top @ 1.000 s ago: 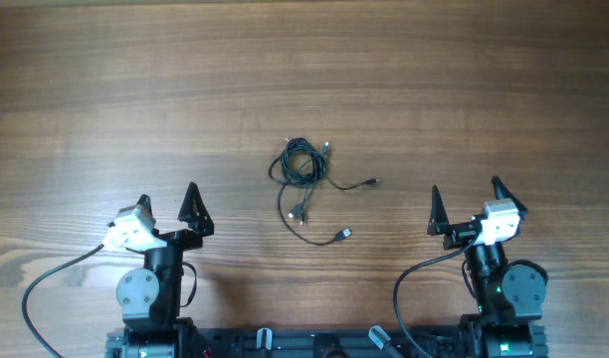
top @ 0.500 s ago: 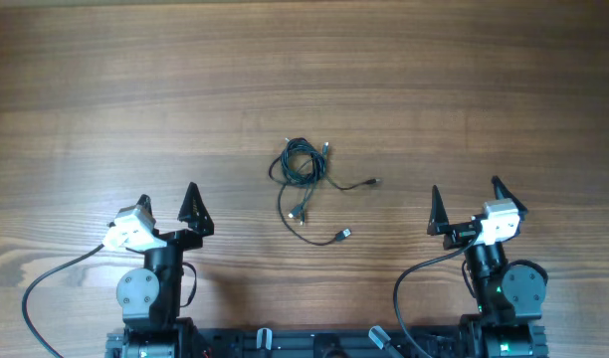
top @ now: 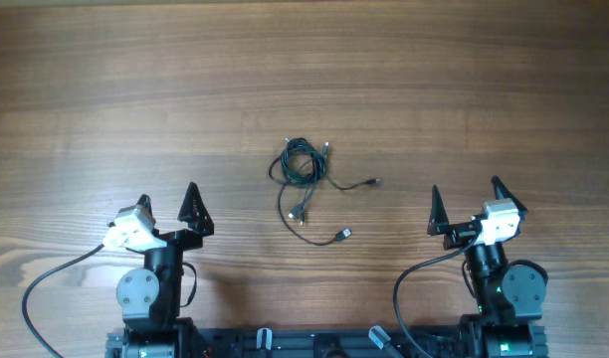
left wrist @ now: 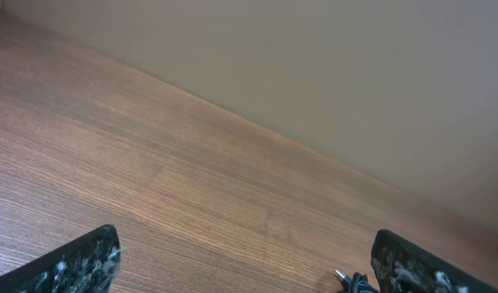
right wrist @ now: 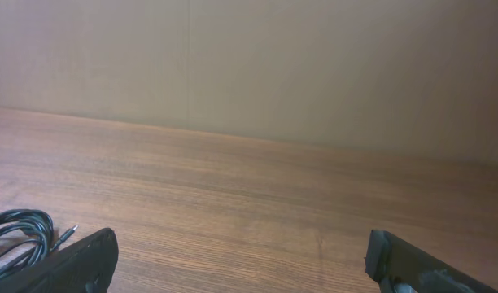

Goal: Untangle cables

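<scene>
The cables [top: 303,169] lie bunched in a small black coil at the table's middle, with loose ends and small metal plugs trailing toward the front and right. My left gripper [top: 167,199] is open and empty at the front left, well apart from them. My right gripper [top: 464,204] is open and empty at the front right. In the left wrist view a plug and a bit of cable [left wrist: 352,281] show just inside the right finger at the bottom edge. In the right wrist view the coil [right wrist: 21,232] lies at the lower left.
The wooden table [top: 304,80] stretches wide around the coil. Thicker black arm cables [top: 46,283] loop by the arm bases at the front edge. A plain beige wall [right wrist: 249,65] stands behind the table's far edge.
</scene>
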Controlling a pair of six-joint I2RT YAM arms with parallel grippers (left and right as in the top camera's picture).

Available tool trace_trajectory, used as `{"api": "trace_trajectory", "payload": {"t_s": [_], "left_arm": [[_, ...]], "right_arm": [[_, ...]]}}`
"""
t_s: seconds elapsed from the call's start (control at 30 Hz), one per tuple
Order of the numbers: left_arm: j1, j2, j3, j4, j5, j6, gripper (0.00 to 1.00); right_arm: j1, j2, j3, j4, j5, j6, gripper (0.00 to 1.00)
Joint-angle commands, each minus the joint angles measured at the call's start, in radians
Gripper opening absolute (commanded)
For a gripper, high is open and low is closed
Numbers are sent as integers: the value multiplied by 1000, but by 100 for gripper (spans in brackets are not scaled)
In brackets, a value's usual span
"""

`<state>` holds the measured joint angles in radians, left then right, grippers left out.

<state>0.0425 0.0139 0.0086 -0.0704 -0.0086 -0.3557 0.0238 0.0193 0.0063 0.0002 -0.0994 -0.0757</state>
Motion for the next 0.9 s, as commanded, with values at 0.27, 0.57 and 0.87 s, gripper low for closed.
{"api": "trace_trajectory", "payload": {"t_s": [0.27,0.57,0.87], "left_arm": [[7,-7,-3,-5,16,11,100],[7,-7,-3,-5,16,11,100],[7,-7,-3,10,-34,12,100]], "right_arm": [[0,-16,-1,3,17,12,100],[0,-16,-1,3,17,12,100],[0,-16,-1,3,17,12,100]]}}
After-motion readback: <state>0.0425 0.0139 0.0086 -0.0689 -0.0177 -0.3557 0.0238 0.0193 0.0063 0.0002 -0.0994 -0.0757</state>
